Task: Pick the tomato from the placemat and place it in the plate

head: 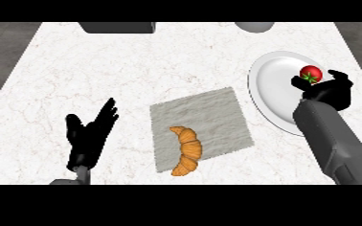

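Black and curled, the right hand [331, 95] is open around the tomato [311, 73], with a finger showing on each side of the red fruit and its green stalk turned up toward the view. The tomato sits at the tips of the hand, on the side away from the forearm, so it lies ahead of the palm and slightly toward the plate's middle. Hand and tomato are both over the plate [274, 84], in its right half and near the rim on that side. Whether the tomato touches the white surface or is just above it I cannot tell from this steep view. The tomato is round, so no long axis matters. What matters is that it lies inside the rim, so the coming move looks like drawing the open hand back from the tomato. The right hand is plainly the nearer one and the only one involved.

Left of the plate, just beside its rim, lies the grey placemat [212, 109]. A croissant [186, 151] sits on its lower left part, overhanging the edge toward the robot. Well to the left of the plate, beyond the placemat, the left hand [90, 133] rests open, fingers up and spread, holding nothing. All sit on a white marbled counter [106, 67].
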